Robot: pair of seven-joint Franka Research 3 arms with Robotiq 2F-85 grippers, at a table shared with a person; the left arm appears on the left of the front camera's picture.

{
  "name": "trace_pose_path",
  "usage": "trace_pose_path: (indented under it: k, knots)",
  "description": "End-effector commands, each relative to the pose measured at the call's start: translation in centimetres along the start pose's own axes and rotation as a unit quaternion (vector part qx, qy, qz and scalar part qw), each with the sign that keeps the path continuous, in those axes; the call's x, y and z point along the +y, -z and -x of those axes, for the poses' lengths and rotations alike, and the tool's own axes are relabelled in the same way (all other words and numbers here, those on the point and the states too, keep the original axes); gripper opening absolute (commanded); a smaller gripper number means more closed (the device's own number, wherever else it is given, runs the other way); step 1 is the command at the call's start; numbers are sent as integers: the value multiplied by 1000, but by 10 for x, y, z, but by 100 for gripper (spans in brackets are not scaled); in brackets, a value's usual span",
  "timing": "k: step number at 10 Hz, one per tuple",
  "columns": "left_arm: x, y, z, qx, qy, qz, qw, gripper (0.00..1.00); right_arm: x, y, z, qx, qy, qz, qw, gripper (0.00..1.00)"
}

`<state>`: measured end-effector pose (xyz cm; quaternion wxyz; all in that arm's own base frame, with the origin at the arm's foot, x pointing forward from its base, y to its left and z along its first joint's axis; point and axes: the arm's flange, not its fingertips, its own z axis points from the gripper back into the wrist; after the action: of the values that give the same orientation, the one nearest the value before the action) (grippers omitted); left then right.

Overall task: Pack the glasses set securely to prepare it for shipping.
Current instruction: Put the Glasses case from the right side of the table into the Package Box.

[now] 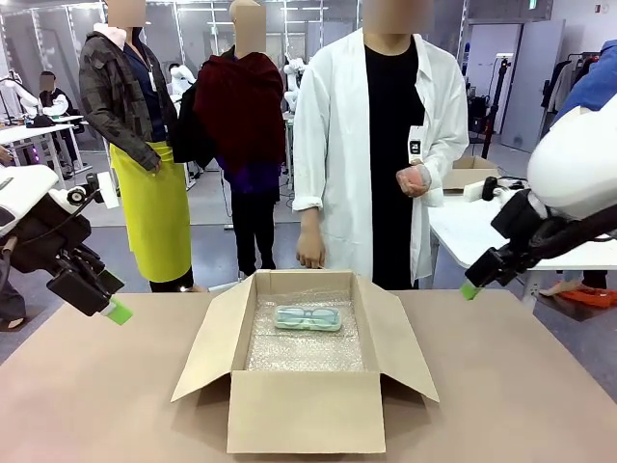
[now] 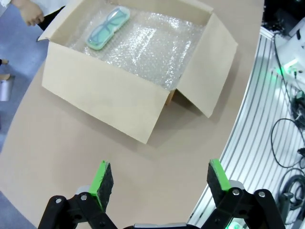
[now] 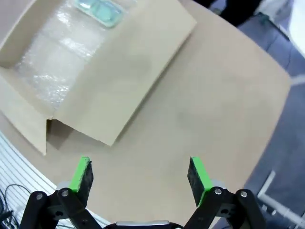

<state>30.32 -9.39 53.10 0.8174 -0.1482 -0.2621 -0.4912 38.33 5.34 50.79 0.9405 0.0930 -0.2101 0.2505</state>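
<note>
You have the mint-green case (image 1: 308,317) on bubble wrap (image 1: 304,355) in the open cardboard box (image 1: 304,415); closing remains; left tool (image 2: 159,177), right tool (image 3: 139,174) spread, empty.

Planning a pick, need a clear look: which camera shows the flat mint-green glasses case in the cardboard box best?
Left wrist view: the mint-green glasses case lies whole, seen from above. Front view shows it foreshortened; right wrist view crops it at the top edge.

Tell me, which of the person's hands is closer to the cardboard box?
Their right. The right hand hangs low, just behind the far side of the cardboard box; the left hand is held up by the waist, higher and farther away.
</note>
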Motion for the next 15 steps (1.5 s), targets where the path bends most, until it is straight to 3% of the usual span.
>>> trace_pose_path:
  k: [1,2,3,15]
  knots:
    - [1,-1,1,-9,7,10,1000,100,7,-2,-2,24,59,30,998,100]
    - [1,-1,1,-9,7,10,1000,100,5,2,-6,16,71,47,996,100]
    - [1,-1,1,-9,7,10,1000,100,-1,-3,3,6,26,16,1000,100]
    - [1,-1,1,-9,7,10,1000,100,-1,-3,3,6,26,16,1000,100]
